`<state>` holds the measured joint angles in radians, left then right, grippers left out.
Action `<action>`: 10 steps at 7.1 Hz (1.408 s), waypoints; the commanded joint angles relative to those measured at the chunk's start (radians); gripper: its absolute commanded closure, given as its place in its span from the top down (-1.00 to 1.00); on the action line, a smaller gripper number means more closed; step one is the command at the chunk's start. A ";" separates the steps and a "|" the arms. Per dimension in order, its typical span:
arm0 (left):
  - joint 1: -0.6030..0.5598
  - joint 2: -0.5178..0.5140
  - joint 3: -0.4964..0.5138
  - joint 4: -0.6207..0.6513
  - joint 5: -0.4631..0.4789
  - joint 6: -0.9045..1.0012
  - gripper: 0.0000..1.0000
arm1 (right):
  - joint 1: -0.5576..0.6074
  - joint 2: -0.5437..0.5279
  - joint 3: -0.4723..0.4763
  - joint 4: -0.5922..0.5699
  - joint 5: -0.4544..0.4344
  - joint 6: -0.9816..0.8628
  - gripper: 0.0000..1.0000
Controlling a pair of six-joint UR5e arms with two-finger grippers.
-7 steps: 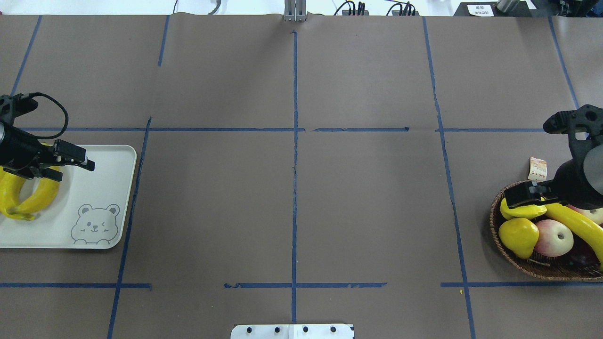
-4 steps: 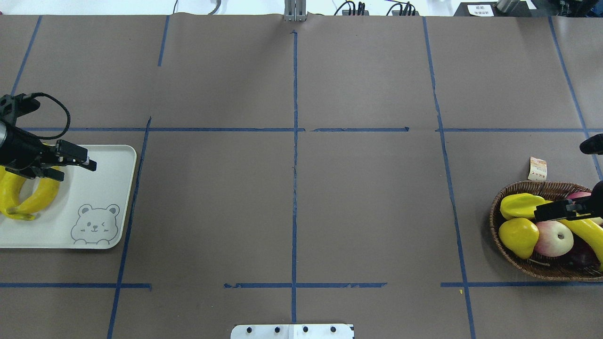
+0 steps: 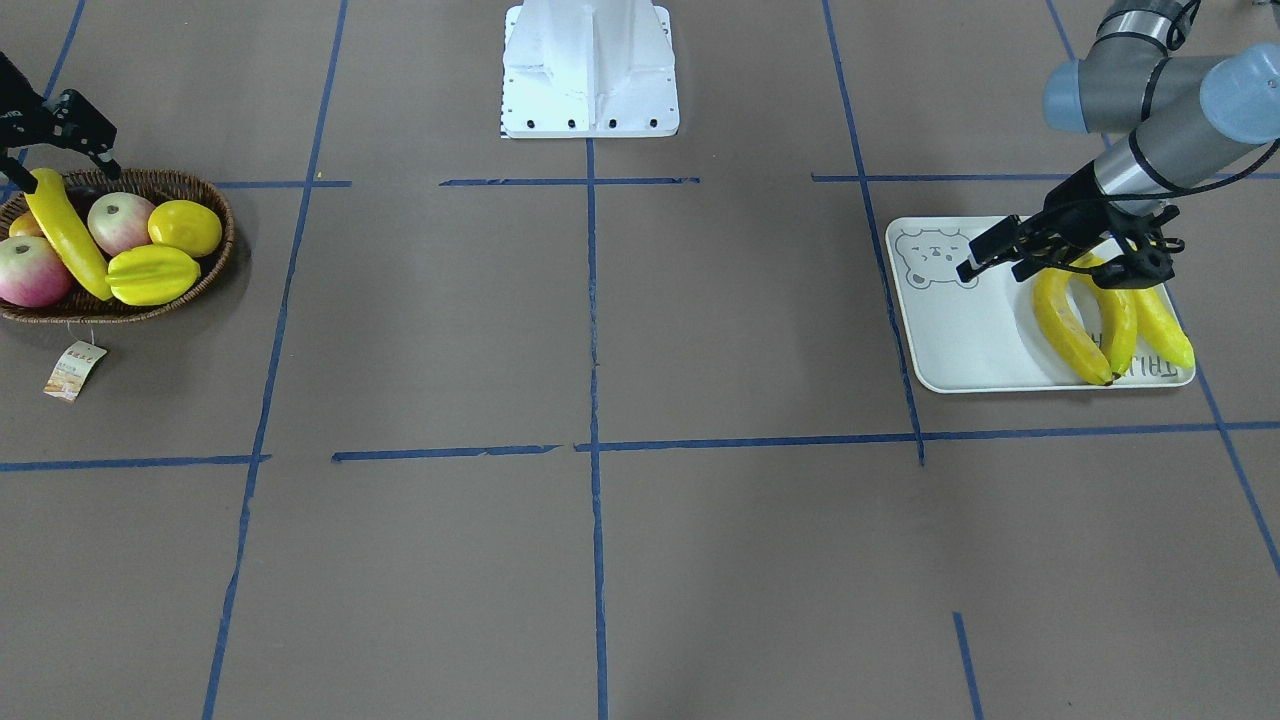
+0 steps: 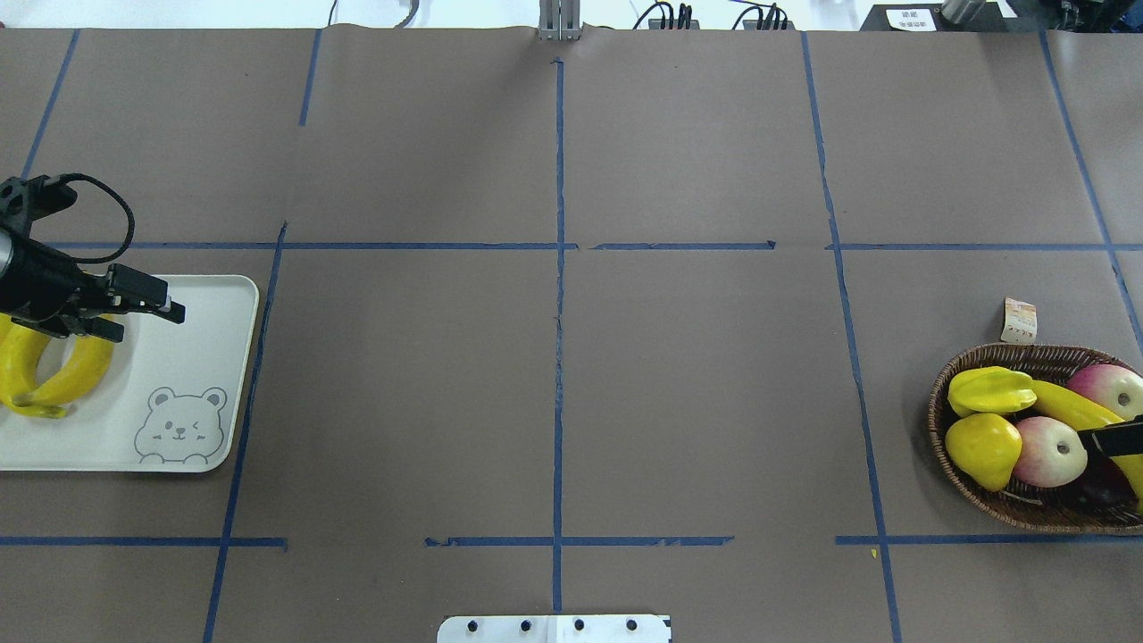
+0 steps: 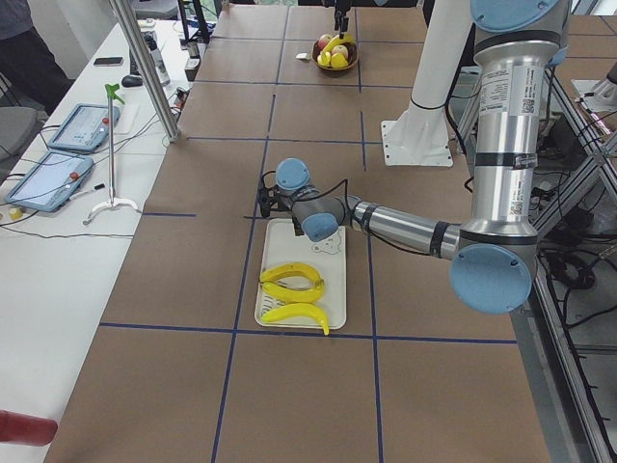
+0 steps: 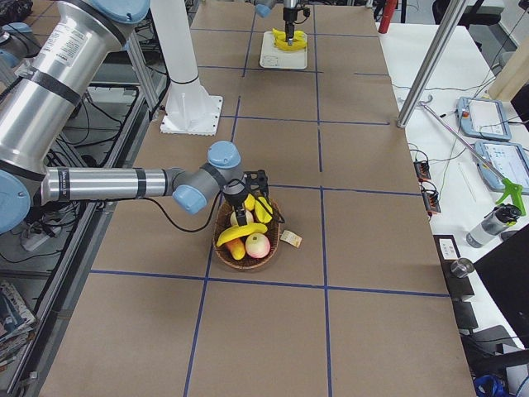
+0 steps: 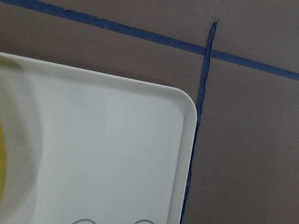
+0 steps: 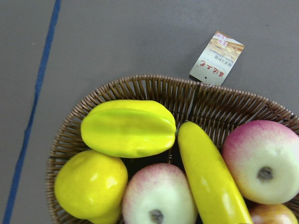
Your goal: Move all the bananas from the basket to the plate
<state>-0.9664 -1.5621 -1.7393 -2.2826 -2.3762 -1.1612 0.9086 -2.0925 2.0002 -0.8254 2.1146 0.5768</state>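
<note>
One banana (image 4: pixel 1067 409) lies in the wicker basket (image 4: pixel 946 393) at the table's right end, also seen as a long yellow banana (image 8: pixel 210 177) in the right wrist view. My right gripper (image 3: pixel 62 160) hovers open over that banana's (image 3: pixel 68 235) end nearest the robot, holding nothing; overhead, only one finger (image 4: pixel 1112 439) shows at the frame edge. Three bananas (image 3: pixel 1115 320) lie on the plate (image 3: pixel 960 340) with the bear print. My left gripper (image 4: pixel 147 325) stands open and empty well above the plate (image 4: pixel 196 357), beside those bananas (image 4: pixel 76 375).
The basket also holds a yellow starfruit (image 4: pixel 989 390), a round yellow fruit (image 4: pixel 982 446) and apples (image 4: pixel 1052 451). Its paper tag (image 4: pixel 1020 320) lies on the table behind it. The white robot base (image 3: pixel 590 70) stands at mid-table on the robot's side.
My right gripper has pulled back across the basket toward the view's right edge, uncovering the starfruit and an apple. The left gripper has barely shifted over the plate.
</note>
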 commanded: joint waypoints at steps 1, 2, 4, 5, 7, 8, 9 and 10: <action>0.000 -0.001 -0.012 0.000 0.000 -0.002 1.00 | 0.010 -0.003 -0.070 0.011 -0.007 -0.220 1.00; 0.000 -0.001 -0.012 0.000 0.000 -0.002 1.00 | 0.010 -0.009 -0.073 0.009 -0.008 -0.224 0.96; 0.000 -0.003 -0.012 0.000 0.000 -0.002 1.00 | 0.003 -0.003 -0.084 0.005 -0.008 -0.236 0.74; 0.000 -0.004 -0.012 0.000 0.002 -0.002 1.00 | -0.002 0.002 -0.086 0.005 -0.008 -0.238 0.70; 0.002 -0.007 -0.012 0.000 0.002 -0.002 1.00 | -0.014 0.006 -0.087 0.005 -0.004 -0.238 0.58; 0.002 -0.009 -0.011 0.000 0.002 -0.002 1.00 | -0.026 0.006 -0.086 0.005 -0.002 -0.238 0.34; 0.002 -0.009 -0.011 0.000 0.002 -0.002 1.00 | -0.027 0.006 -0.086 0.005 0.005 -0.238 -0.06; 0.002 -0.009 -0.011 0.000 0.002 -0.002 1.00 | -0.027 0.006 -0.089 0.005 0.004 -0.238 -0.44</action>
<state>-0.9649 -1.5704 -1.7505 -2.2825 -2.3746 -1.1628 0.8836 -2.0864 1.9135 -0.8207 2.1168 0.3390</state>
